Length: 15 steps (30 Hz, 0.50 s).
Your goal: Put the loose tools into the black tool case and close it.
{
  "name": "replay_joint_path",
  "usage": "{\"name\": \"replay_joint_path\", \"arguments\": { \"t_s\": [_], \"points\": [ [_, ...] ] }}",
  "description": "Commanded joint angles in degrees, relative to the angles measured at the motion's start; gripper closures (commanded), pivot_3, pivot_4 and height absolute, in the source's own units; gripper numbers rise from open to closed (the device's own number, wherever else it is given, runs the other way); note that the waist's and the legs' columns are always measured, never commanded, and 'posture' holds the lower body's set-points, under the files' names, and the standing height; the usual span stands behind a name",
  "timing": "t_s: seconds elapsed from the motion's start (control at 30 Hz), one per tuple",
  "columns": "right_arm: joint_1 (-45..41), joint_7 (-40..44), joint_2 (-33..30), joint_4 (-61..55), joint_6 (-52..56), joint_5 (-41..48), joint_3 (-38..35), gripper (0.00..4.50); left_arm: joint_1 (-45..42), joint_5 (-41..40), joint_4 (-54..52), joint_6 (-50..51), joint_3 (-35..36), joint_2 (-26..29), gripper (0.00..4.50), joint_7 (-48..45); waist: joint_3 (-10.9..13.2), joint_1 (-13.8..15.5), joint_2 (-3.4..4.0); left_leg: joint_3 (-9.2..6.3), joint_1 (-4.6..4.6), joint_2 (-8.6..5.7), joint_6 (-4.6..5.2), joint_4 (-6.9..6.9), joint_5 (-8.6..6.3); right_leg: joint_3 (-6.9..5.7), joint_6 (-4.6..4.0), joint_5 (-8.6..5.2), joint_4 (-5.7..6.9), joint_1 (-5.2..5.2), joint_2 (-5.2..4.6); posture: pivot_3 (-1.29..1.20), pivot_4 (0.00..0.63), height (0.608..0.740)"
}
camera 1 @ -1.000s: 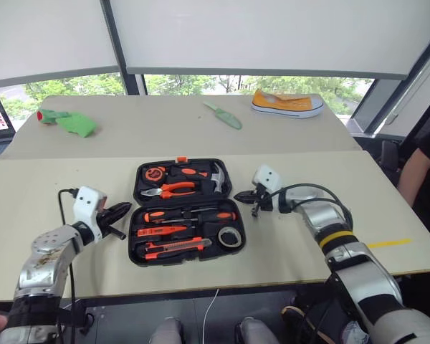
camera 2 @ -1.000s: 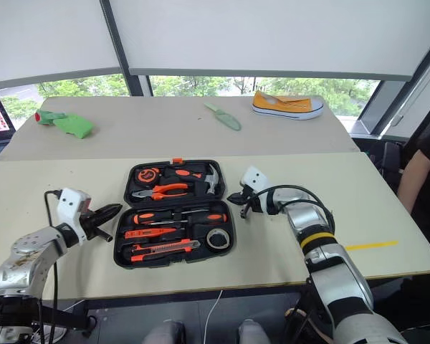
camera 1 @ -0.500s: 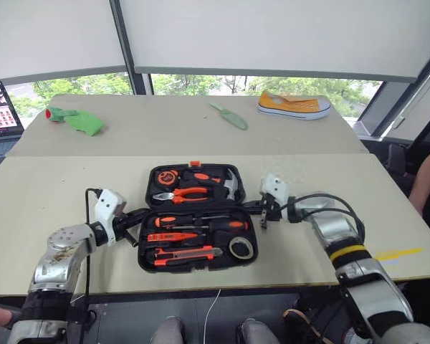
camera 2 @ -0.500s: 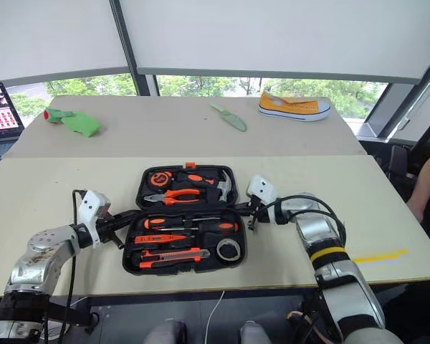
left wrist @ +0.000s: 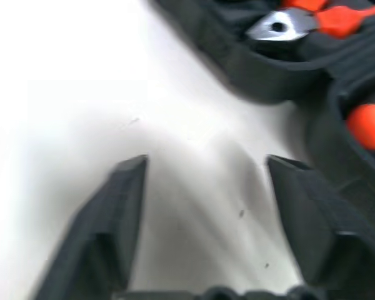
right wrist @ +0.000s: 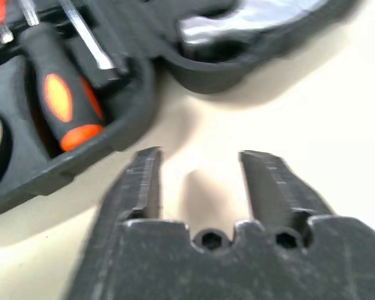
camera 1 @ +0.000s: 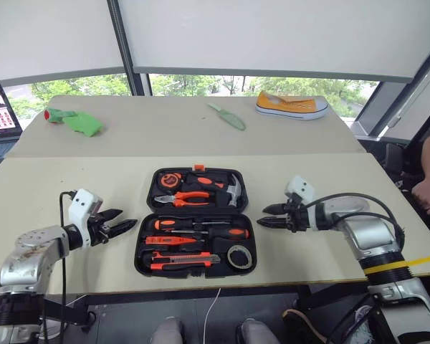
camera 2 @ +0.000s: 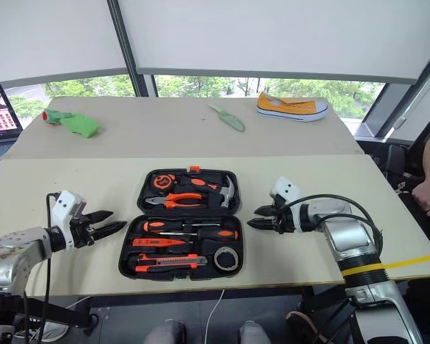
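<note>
Now both grippers stand apart from the case with their fingers spread, where a second ago each was pinched shut, and half a second ago each had its tips at the case's edge. On the left, the left gripper (camera 1: 120,228) hovers low over the tan table (camera 1: 50,193), just beside the left side of the black tool case (camera 1: 197,221) and not touching it; the left wrist view shows its two black fingers (left wrist: 115,206) wide apart with bare tabletop between them, holding nothing.

In the middle, the case lies open flat, its lid half on the far side with the orange latch (camera 1: 199,168) at the far edge. The loose tools sit in the moulded recesses: two black-and-orange screwdrivers (camera 1: 201,228), a slim orange screwdriver (camera 1: 165,241) and the orange-black utility knife (camera 1: 179,257) in the near half, beside a roll of tape (camera 1: 238,256). Pliers (camera 1: 193,196), a tape measure (camera 1: 170,180) and a hammer (camera 1: 233,188) fill the far half.

On the right, the right gripper (camera 1: 270,216) has pulled back to the right of the case, well clear of its edge, fingers parted and empty.

By my reading, loading is finished and only closing remains: no small orange tool lies loose on the table. Opened fingers suggest preparation to catch the lid. The pale green trowel (camera 1: 225,115) and yellow shoe (camera 1: 290,104) rest on the far table.
</note>
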Motion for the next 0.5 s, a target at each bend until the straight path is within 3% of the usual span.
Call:
{"name": "replay_joint_path", "arguments": {
  "t_s": [0.03, 0.07, 0.1, 0.27, 0.5],
  "points": [
    [-9.5, -1.39, -1.17, -3.21, 18.32, 2.97, 0.43, 0.66, -7.3, -3.05, -2.34, 12.44, 0.18, 2.1, 0.0, 2.55, 0.02, -0.25, 0.01, -0.01, 0.01, 0.0, -0.02, 0.04, 0.03, 0.0, -0.01, 0.0, 0.02, 0.01, 0.0, 0.0, 0.15, 0.74],
    [-11.95, -1.97, -0.35, -2.03, 21.27, 3.84, 0.37, 0.2, -9.84, -3.69, -1.49, 14.42, 0.22, 1.4, 0.0, 3.43, 0.05, -0.29, -0.01, -0.01, 0.02, 0.0, -0.03, 0.09, 0.03, 0.01, -0.02, 0.02, 0.05, 0.0, 0.0, 0.0, 0.15, 0.74],
    [-14.92, -3.43, 1.55, 0.63, 25.04, 4.64, -0.45, 0.07, -12.88, -3.64, -0.07, 16.64, -0.28, 0.5, 0.0, 4.7, 0.06, -0.32, -0.03, -0.04, 0.01, 0.0, -0.03, 0.11, 0.08, -0.01, -0.04, 0.05, 0.07, 0.0, 0.01, 0.0, 0.15, 0.74],
    [-22.29, -13.18, 9.93, 12.65, 27.08, 3.49, -3.62, 0.07, -21.19, -2.06, 4.7, 19.6, -3.8, -2.84, 0.0, 6.93, 0.01, -0.68, -0.1, -0.13, 0.1, -0.01, 0.0, 0.18, 0.11, -0.01, -0.04, 0.08, 0.28, 0.11, 0.06, 0.0, 0.15, 0.74],
    [-25.2, -19.72, 14.82, 22.15, 24.05, 2.65, -3.74, 0.07, -24.48, -0.09, 9.26, 19.29, -6.86, -4.34, 0.0, 7.66, 0.02, -0.84, -0.09, -0.16, -0.9, -0.08, 0.1, 0.29, 0.0, 0.02, 0.04, 0.03, 0.45, -0.82, 0.03, 0.0, 0.15, 0.74]
  ]
}}
